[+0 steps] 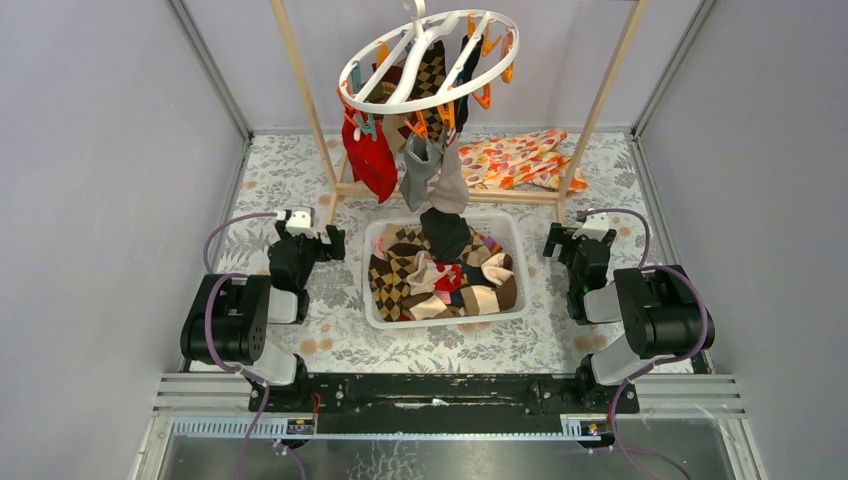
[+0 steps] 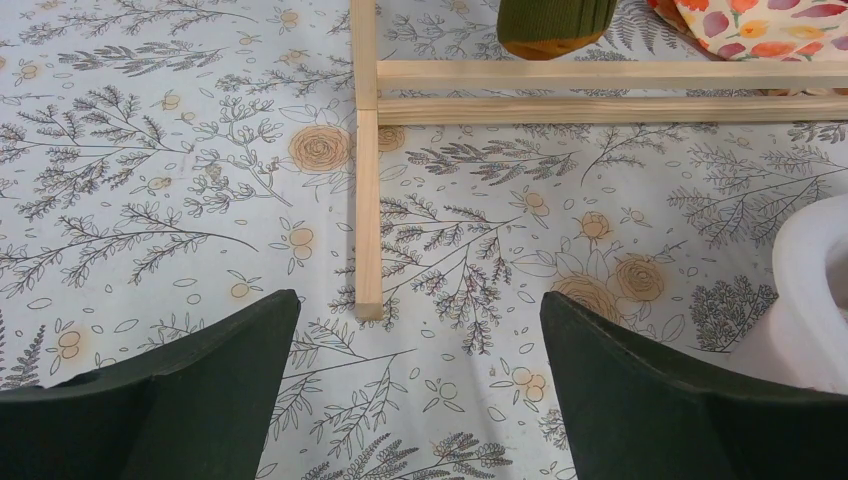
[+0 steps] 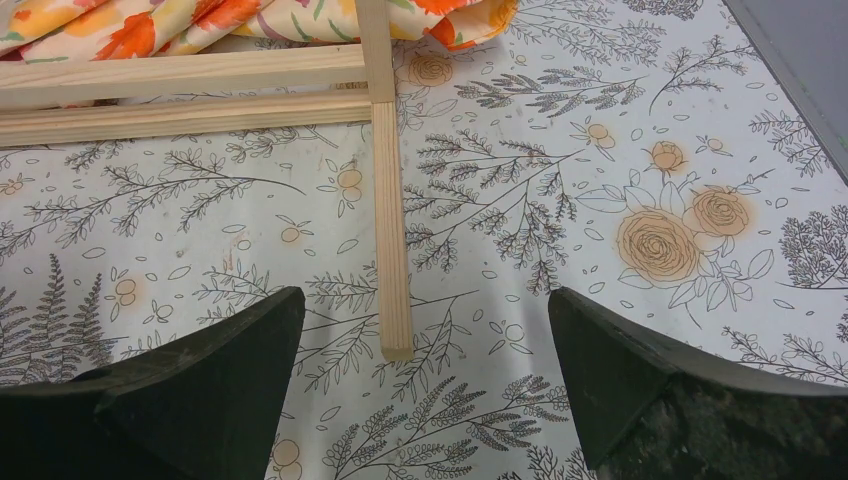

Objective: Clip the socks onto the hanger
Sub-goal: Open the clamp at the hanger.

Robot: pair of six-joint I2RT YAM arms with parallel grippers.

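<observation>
Left gripper (image 1: 334, 240) (image 2: 420, 310): I read the jaws as spread wide with nothing between them. It sits low over the tablecloth (image 1: 290, 170), just left of the basket (image 1: 445, 318).
Right gripper (image 1: 550, 241) (image 3: 425, 300): also gaping and empty, low over the table, just right of the basket.
Hanger (image 1: 425, 60): the white ring hangs tilted from the top bar of the wooden rack (image 1: 300, 90), above and behind the basket, well apart from both grippers. Orange and teal clips (image 1: 484, 97) dangle around its rim.
Socks on the hanger: a red sock (image 1: 370, 155) hangs at the left, a grey sock (image 1: 418, 170) beside it and a beige sock (image 1: 450, 185) to its right. An argyle sock (image 1: 430, 75) shows through the crossbars.
Black sock (image 1: 445, 232): directly under the beige one at the back of the basket. I cannot tell whether it hangs or rests on the pile.
Socks in the basket (image 1: 400, 275): a loose heap, mostly brown-and-tan argyle, with pink, red and beige pieces mixed in at the middle and right.
Basket: white, rectangular, centred between the two arms; its rounded corner (image 2: 815, 300) shows at the right edge of my left wrist view.
Rack feet: one wooden foot (image 2: 368, 200) runs toward the left gripper, another (image 3: 390, 220) toward the right gripper. Both end short of the fingers.
Floral cloth (image 1: 520, 160) (image 3: 200, 20): orange-and-white, crumpled on the table behind the rack's lower rail, toward the right.
</observation>
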